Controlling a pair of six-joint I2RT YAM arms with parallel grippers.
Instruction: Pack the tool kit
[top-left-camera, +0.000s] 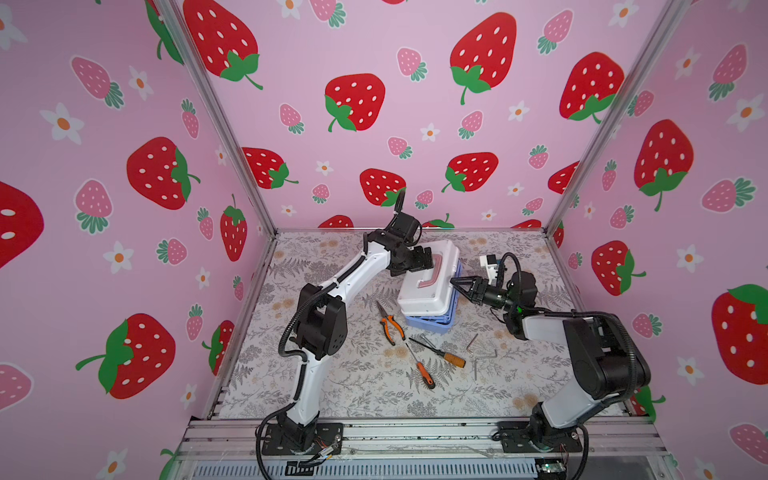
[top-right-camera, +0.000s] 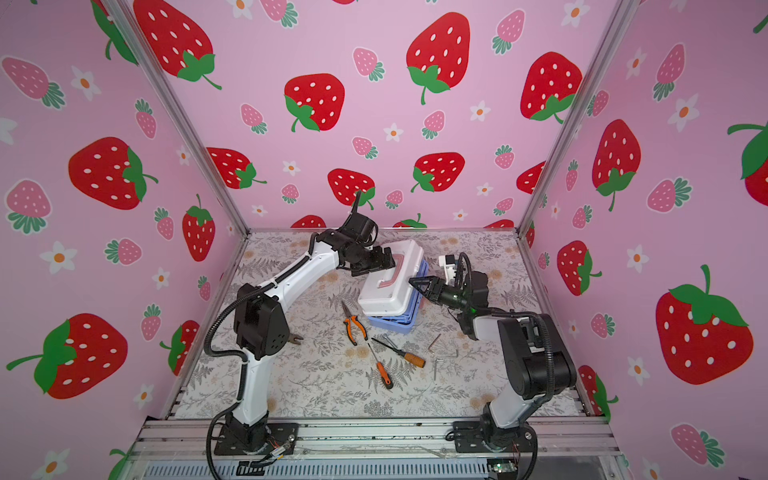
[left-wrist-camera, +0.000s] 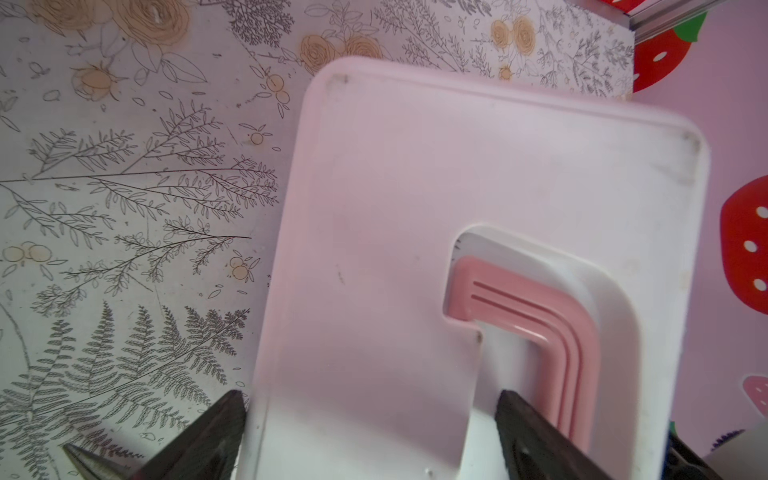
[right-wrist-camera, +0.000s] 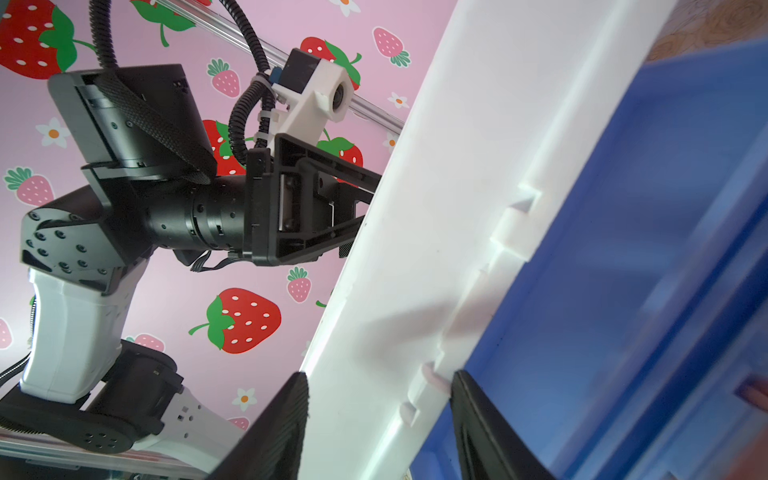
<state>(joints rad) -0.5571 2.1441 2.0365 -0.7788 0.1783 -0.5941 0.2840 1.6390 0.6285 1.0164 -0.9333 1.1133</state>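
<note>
The tool kit (top-left-camera: 428, 291) (top-right-camera: 390, 291) sits at the back middle of the table. Its white lid (left-wrist-camera: 415, 208) is ajar over the periwinkle-blue base (top-left-camera: 432, 326) (right-wrist-camera: 623, 249). The pink handle (left-wrist-camera: 540, 316) lies flat in the lid's recess. My left gripper (top-left-camera: 430, 266) (top-right-camera: 390, 264) (left-wrist-camera: 370, 395) is open over the lid's top. One finger is outside the lid's edge and the other is in the handle recess. My right gripper (top-left-camera: 453, 282) (top-right-camera: 411, 281) (right-wrist-camera: 380, 376) is shut on the lid's right wall beside the pink latch.
In front of the kit lie orange-handled pliers (top-left-camera: 390, 324), two orange-handled screwdrivers (top-left-camera: 422, 368) (top-left-camera: 440, 353) and two hex keys (top-left-camera: 471, 343) (top-left-camera: 484, 357). A wrench (top-right-camera: 296, 338) pokes out behind the left arm's elbow. Walls close off three sides of the table.
</note>
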